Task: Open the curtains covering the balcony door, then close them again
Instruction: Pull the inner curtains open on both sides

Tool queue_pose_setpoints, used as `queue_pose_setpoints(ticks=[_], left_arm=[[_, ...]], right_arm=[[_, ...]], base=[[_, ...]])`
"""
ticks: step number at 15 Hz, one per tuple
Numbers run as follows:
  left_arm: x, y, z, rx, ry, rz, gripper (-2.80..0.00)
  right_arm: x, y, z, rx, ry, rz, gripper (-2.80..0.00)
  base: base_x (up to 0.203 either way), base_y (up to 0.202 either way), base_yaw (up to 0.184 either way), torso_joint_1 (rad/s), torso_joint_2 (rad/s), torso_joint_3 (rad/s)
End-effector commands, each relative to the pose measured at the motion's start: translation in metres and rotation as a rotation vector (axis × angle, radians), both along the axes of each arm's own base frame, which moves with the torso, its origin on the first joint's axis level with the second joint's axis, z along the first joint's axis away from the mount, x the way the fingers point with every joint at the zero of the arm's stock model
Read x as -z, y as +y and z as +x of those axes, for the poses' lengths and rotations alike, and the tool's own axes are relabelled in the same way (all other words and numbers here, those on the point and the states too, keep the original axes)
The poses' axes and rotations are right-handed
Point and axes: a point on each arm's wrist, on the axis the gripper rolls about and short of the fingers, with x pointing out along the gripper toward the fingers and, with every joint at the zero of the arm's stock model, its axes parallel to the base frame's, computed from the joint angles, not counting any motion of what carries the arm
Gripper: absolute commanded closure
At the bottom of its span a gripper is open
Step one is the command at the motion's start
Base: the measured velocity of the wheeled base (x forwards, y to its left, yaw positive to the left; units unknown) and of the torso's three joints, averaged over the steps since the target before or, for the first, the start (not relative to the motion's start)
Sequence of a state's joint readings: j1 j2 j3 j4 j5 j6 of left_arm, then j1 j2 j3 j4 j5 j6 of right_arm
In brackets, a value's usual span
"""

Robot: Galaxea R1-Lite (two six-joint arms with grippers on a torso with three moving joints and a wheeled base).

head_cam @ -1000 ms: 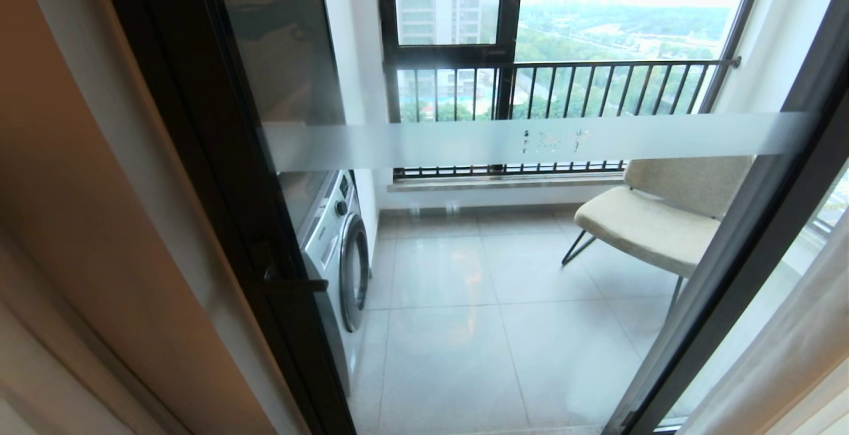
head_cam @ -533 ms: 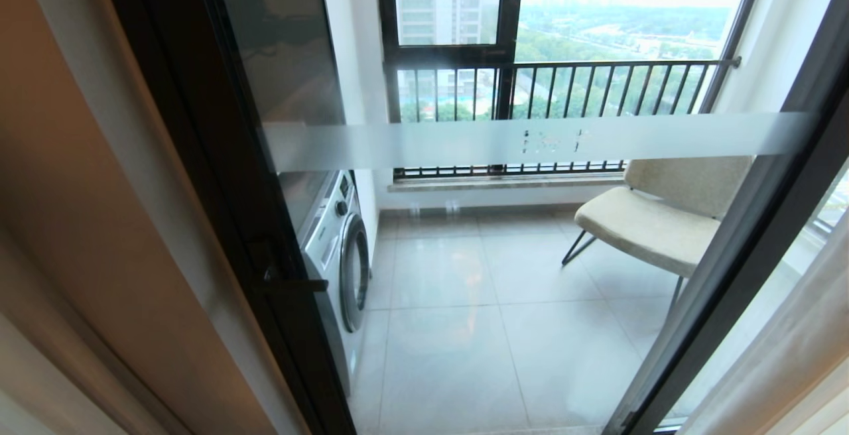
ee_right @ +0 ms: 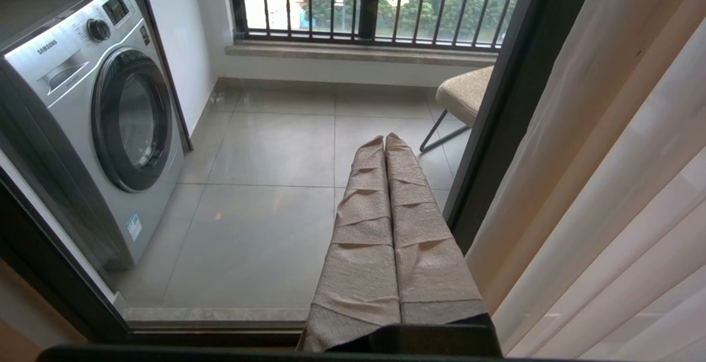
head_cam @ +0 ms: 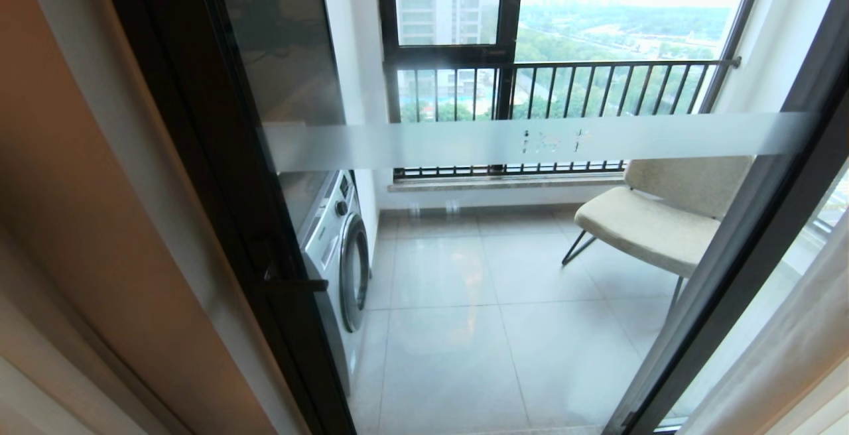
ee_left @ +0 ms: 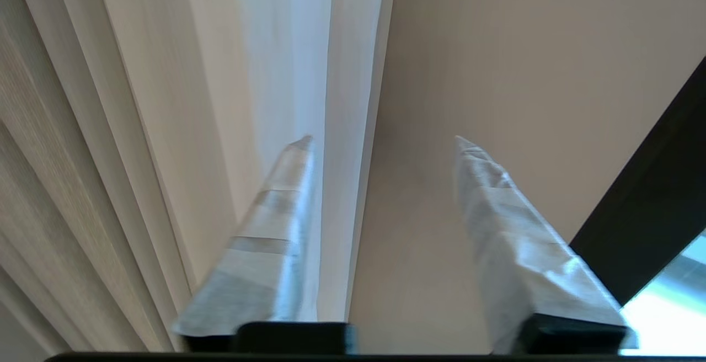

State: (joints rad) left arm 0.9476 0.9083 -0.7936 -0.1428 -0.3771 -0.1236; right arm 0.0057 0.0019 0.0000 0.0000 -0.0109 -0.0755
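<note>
The balcony door [head_cam: 219,156] has a dark frame, clear glass and a frosted band [head_cam: 464,143], and its glass stands uncovered in the head view. The curtains are drawn to both sides: beige drape [head_cam: 99,236] on the left, pale sheer [head_cam: 796,355] on the right. Neither arm shows in the head view. My left gripper [ee_left: 381,140] is open beside the pleated beige drape [ee_left: 66,185], and a white sheer edge [ee_left: 331,102] hangs between its fingers, close to one finger [ee_left: 276,229]. My right gripper [ee_right: 385,137] is shut on nothing, low beside the right-hand curtains [ee_right: 606,185].
Behind the glass are a washing machine [head_cam: 338,249] on the left, a beige chair [head_cam: 650,223] on the right, a tiled floor [head_cam: 464,329] and a barred window railing [head_cam: 564,90]. A small dark handle [head_cam: 292,284] sticks out of the door frame.
In the head view the pale fabric at the lower left corner has shifted slightly. The door, the balcony and the right-hand sheer look the same.
</note>
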Motion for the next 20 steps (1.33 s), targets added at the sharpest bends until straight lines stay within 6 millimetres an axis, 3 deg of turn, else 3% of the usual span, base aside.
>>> queue_pose_setpoints(ticks=[1,13,17,20], left_arm=[[0.005,-0.004,-0.003,0.004,0.001,-0.002,0.0],[0.039,-0.024,0.02,0.38,0.128,-0.022,0.0],[0.065,-0.056,0.026,0.7,0.21,-0.039,0.0],[0.097,-0.083,0.007,0.834,0.334,-0.025,0.0]], right_arm=[[0.0,0.0,0.0,-0.001,0.0,-0.001,0.0],[0.0,0.0,0.0,-0.001,0.0,-0.001,0.0],[0.0,0.0,0.0,-0.001,0.0,-0.001,0.0],[0.0,0.0,0.0,-0.001,0.0,-0.001,0.0]], base=[[0.0,0.0,0.0,0.0,0.0,0.0],[0.0,0.0,0.0,0.0,0.0,0.0],[0.0,0.0,0.0,0.0,0.0,0.0],[0.0,0.0,0.0,0.0,0.0,0.0]])
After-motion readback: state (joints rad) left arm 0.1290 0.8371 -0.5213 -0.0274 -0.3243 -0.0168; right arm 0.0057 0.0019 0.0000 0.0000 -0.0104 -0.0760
